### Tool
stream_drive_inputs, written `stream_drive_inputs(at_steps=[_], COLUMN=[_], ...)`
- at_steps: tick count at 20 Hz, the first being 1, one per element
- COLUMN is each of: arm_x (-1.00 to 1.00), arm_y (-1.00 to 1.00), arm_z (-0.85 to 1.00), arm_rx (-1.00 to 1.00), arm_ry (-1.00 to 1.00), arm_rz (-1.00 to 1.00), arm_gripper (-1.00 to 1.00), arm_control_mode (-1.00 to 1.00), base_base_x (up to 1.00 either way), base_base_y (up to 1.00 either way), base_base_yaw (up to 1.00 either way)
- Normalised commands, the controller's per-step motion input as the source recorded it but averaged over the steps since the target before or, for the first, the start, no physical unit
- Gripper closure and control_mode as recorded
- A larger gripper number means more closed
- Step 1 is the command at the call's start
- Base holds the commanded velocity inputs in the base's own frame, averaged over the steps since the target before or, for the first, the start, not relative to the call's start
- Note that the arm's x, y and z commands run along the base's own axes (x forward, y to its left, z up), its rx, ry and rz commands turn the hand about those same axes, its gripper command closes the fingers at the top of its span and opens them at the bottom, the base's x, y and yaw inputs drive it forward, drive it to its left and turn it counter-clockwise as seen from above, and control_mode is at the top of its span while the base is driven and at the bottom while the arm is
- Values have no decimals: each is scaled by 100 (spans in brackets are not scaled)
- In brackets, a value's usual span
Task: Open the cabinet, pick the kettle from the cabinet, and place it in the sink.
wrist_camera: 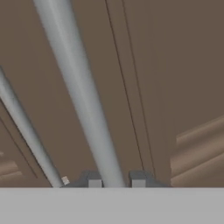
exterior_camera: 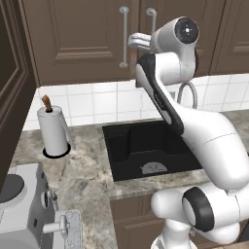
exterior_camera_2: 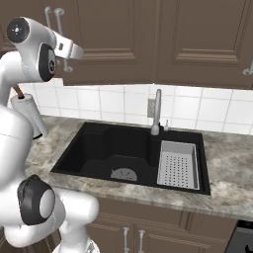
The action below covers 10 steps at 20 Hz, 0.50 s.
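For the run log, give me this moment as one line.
phase: open cabinet | gripper: jaws either side of silver handle | doors: one slightly ajar | sink: no kettle

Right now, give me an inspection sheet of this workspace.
Surface: grey marbled counter, bare around the basin.
Job's things: one cabinet door slightly ajar; sink black, with a perforated tray at its right end.
Clutter: paper-towel roll upright left of the sink; grey appliance at the near left corner.
Grippers: tool closed around a silver handle of the cabinet.
Cables: nothing seen.
Surroundings: white tile backsplash; faucet behind the sink.
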Motion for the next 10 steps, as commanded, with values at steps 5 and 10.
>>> stream_drive_inputs(at_steps=[5, 10], arm_x=[-49, -49], arm_y=[0, -3], arm_z=[0, 0], arm_rx=[2, 2], arm_ry=[0, 0], arm_rz=[13, 15], arm_gripper=[100, 100], arm_control_mode=[-100, -100], base_base_x=[0, 0], base_base_y=[0, 0], base_base_yaw=[0, 0])
